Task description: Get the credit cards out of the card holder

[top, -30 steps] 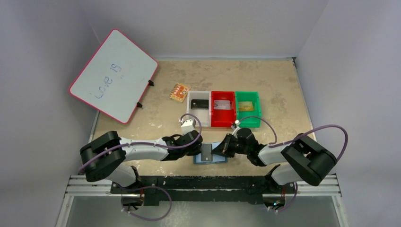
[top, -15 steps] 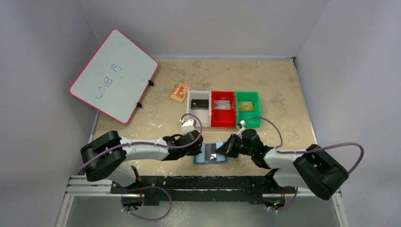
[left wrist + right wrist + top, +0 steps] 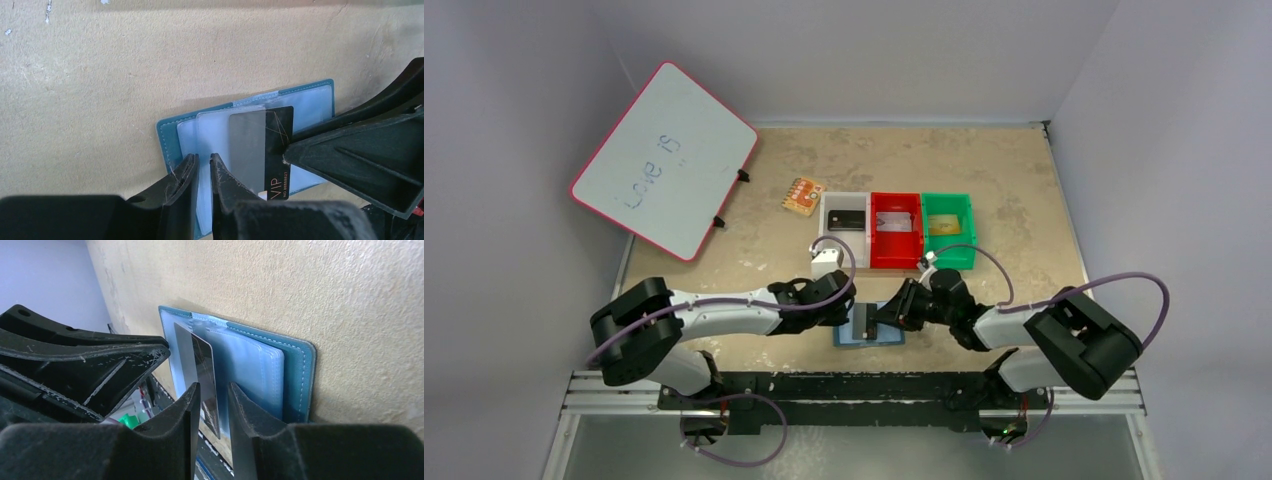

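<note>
Left tool (image 3: 202, 159): jaws a narrow slit apart, tips over the left inner side of the card holder (image 3: 167, 134), which lies open on the table (image 3: 1004, 180) by the arm bases. Right tool (image 3: 214, 387): jaws slightly apart, astride the black card (image 3: 280, 125) lettered "VIP", with the number below too small to read. Its finger hides the holder's right side. Beyond: white bin (image 3: 844, 252), red bin (image 3: 896, 254), green bin (image 3: 949, 257), orange patterned square (image 3: 804, 195), whiteboard (image 3: 664, 160) reading "Love is".
</note>
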Controlling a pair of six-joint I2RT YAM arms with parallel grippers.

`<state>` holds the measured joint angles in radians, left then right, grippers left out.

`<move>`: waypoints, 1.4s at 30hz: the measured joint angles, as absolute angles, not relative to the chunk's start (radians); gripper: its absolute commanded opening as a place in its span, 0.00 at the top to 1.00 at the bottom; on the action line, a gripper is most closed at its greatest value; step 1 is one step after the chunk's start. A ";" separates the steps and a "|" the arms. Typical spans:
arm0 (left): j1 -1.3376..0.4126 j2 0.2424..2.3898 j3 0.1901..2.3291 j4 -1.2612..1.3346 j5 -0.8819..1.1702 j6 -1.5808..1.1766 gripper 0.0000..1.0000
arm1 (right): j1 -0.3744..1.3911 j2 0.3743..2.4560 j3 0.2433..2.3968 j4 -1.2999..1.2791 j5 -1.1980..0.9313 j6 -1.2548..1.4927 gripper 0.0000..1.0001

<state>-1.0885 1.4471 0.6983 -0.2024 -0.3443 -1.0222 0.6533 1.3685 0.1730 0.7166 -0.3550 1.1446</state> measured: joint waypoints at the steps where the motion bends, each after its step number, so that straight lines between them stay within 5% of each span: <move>1: -1.089 1.447 0.699 -0.202 -0.344 -1.018 0.85 | 0.653 1.370 0.170 0.725 -0.357 1.144 0.71; 8: -1.089 1.491 0.702 -0.180 -0.309 -1.002 0.87 | 0.653 1.380 0.166 0.749 -0.358 1.140 0.78; 13: -1.089 1.507 0.705 -0.154 -0.307 -1.002 0.91 | 0.652 1.475 0.171 0.834 -0.392 1.145 1.00; 20: -1.089 1.526 0.721 -0.163 -0.332 -1.008 0.97 | 0.648 1.478 0.177 0.857 -0.411 1.151 1.00; 28: -1.094 1.517 0.702 -0.145 -0.353 -1.037 0.97 | 0.641 1.117 0.179 0.466 -0.286 1.089 1.00; 36: -1.094 1.451 0.687 -0.221 -0.391 -1.036 0.71 | 0.636 0.845 0.329 0.080 -0.139 0.935 1.00; 42: -1.087 1.275 0.710 -0.351 -0.474 -1.027 0.52 | 0.635 0.705 0.509 0.022 -0.045 0.715 1.00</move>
